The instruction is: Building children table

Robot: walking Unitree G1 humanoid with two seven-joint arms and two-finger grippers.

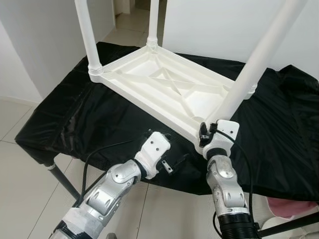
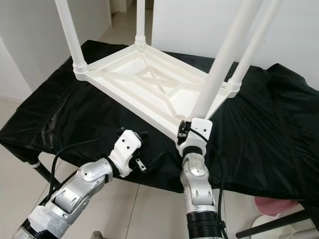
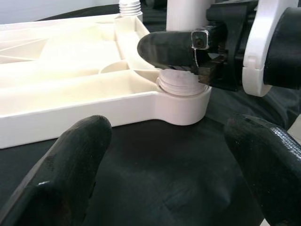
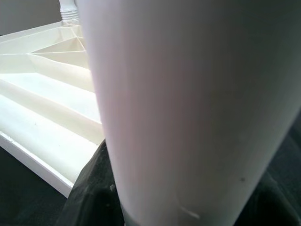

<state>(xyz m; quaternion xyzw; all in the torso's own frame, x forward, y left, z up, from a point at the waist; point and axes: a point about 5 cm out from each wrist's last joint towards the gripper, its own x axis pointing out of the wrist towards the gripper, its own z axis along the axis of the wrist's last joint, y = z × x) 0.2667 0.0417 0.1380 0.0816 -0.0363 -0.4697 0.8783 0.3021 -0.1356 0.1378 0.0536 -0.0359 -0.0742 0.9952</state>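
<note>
A white plastic children's table [image 1: 144, 102] lies upside down on a black cloth [image 1: 89, 124], with its legs pointing up. My right gripper [image 1: 207, 130] is at the near corner, shut on the base of the near table leg [image 1: 254, 64]; in the right wrist view that leg [image 4: 188, 108] stands very close. The left wrist view has one right finger [image 3: 169, 47] pressed against the leg just above its socket [image 3: 181, 99]. My left gripper [image 2: 144, 147] hovers open over the cloth just left of that corner, with its fingers [image 3: 70, 174] spread and holding nothing.
Other legs stand at the far left corner [image 1: 87, 35], the far corner [image 1: 153, 22] and the right corner [image 2: 251, 45]. The cloth drapes over a support with dark metal legs [image 1: 62, 177]. White walls are behind, pale tiled floor lies below, and something pink [image 1: 294, 206] sits at the lower right.
</note>
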